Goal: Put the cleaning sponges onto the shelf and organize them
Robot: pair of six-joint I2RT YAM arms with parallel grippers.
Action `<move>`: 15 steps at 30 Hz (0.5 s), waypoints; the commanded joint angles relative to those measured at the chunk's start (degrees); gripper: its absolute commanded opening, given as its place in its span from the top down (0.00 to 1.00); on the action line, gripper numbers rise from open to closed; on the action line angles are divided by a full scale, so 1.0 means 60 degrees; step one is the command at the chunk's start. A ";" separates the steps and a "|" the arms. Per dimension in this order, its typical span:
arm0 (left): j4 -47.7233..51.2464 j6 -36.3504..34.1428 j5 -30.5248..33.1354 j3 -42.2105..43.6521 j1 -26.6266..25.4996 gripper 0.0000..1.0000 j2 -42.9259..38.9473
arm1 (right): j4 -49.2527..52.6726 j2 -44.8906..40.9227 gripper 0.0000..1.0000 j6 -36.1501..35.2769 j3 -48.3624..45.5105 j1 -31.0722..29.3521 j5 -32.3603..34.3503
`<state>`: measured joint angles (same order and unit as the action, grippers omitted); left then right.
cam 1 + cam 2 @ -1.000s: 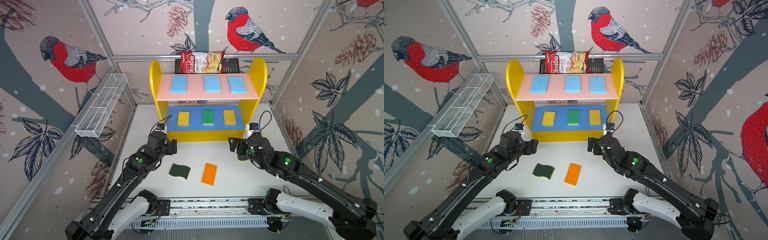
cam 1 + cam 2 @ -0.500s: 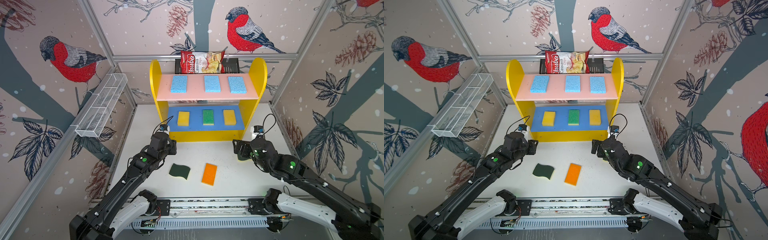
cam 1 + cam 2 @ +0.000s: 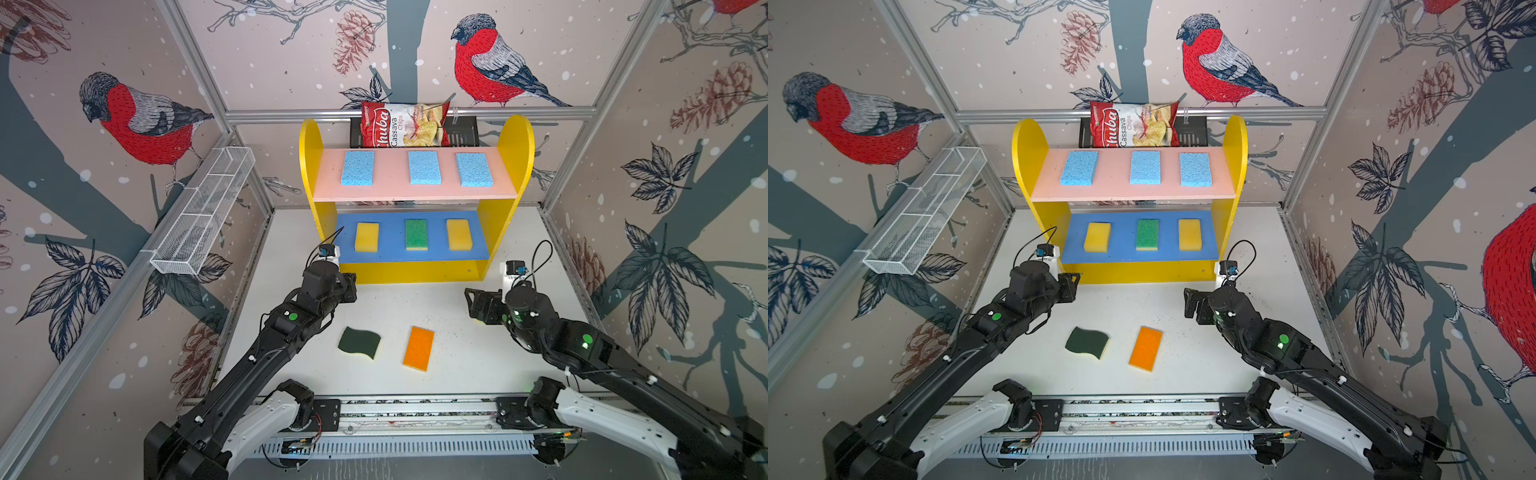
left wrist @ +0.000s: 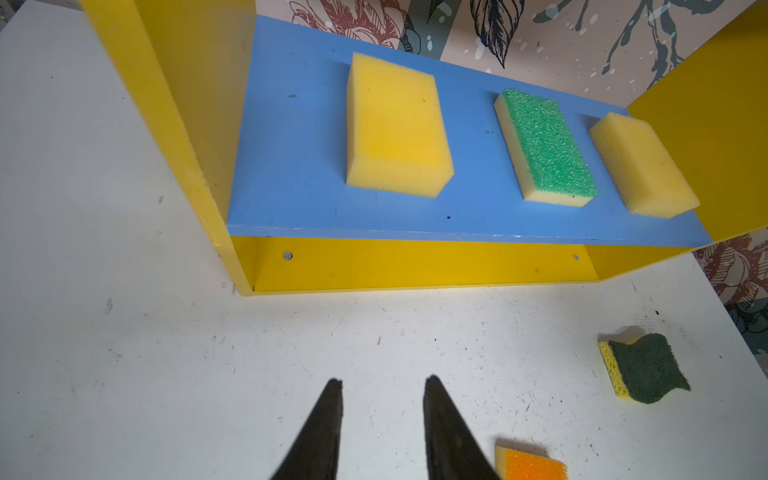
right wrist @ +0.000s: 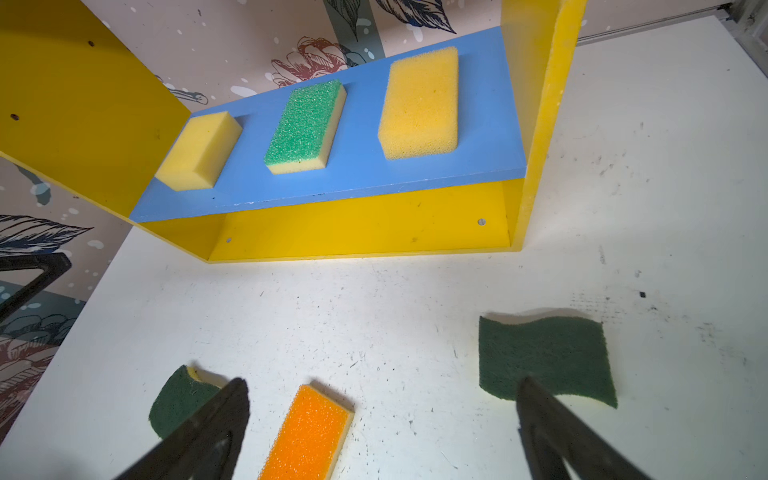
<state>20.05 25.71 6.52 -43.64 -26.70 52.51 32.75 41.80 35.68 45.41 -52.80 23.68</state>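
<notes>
Right wrist — orange-topped sponge (image 5: 305, 432) on table (image 5: 415, 307)

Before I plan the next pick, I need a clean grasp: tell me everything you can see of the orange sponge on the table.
The orange sponge is a flat rectangle: rough orange scouring top over yellow foam, seen along its edges. It lies orange side up on the white table, in front of the shelf, slightly askew. It sits apart from the wavy dark-green sponge beside it; only the table touches it.
</notes>
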 commanded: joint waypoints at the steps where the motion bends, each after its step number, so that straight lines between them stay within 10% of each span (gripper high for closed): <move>1: 0.0239 0.0477 0.0313 0.0193 0.0089 0.65 -0.0137 | -0.0609 -0.0180 0.01 -0.0275 -0.0215 0.0025 -0.0541; 15: 0.1715 0.2447 0.0339 0.1120 0.0105 0.51 -0.0620 | -0.1089 -0.0333 0.01 0.0133 -0.1534 0.0286 -0.1734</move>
<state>27.33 36.82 7.75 -37.58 -26.11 49.30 28.75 39.75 35.97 36.80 -51.44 14.48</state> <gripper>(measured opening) 0.469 0.996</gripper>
